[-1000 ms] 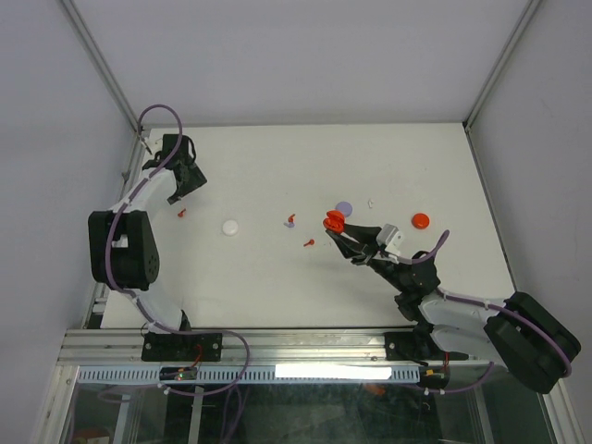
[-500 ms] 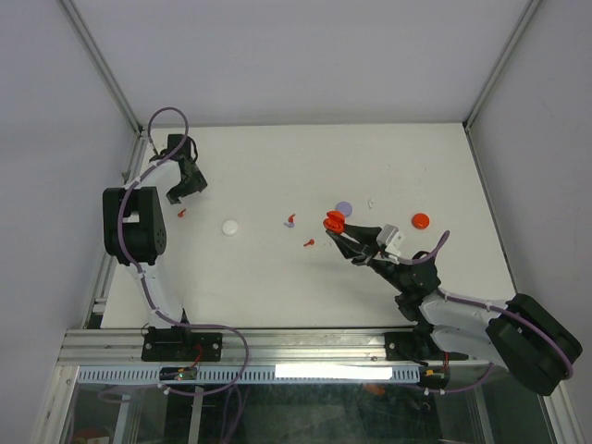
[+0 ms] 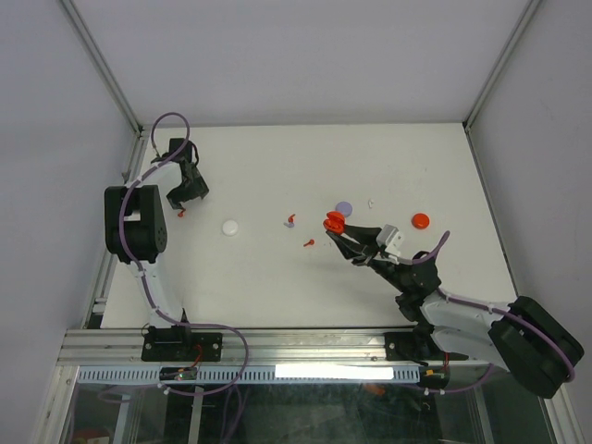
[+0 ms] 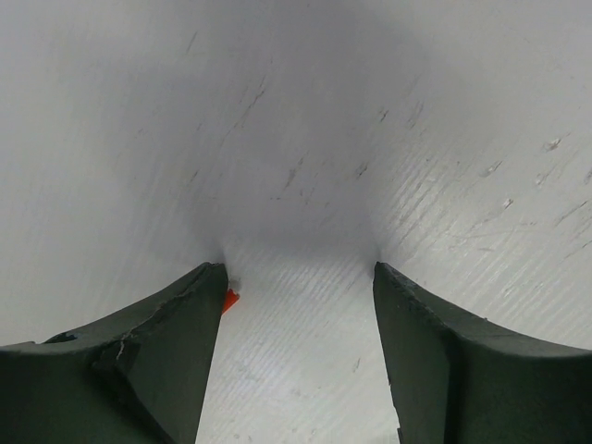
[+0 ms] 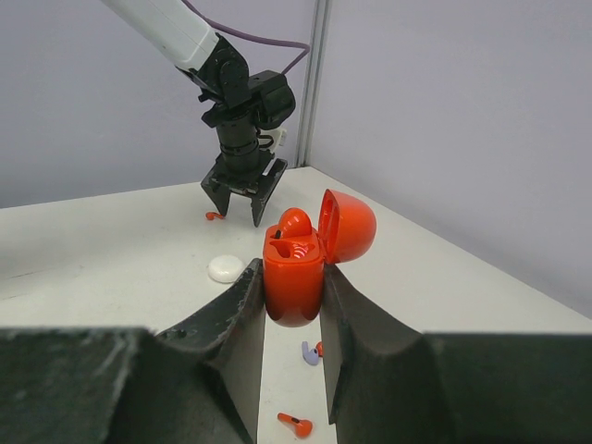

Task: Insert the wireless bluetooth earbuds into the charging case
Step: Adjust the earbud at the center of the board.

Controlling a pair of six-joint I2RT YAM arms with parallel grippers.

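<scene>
Left hand point(image 4: 301, 273): fingers apart, pointed down, tiny red stemmed plastic earbud point(image 4: 229, 299) beside one tip. Right hand point(image 3: 335, 231): raised, clamped on glossy red open-lidded charging case point(image 5: 293, 277).

Reaches toward the far left corner with the left arm point(image 3: 129, 227), left gripper point(image 3: 185, 197) pointing down close to the tabletop point(image 3: 277, 166), jaws spread. Stretches the right arm point(image 3: 462, 314) toward the middle, right gripper point(image 3: 338, 229) clamped on the charging case point(image 5: 294, 264), held off the tabletop.
</scene>
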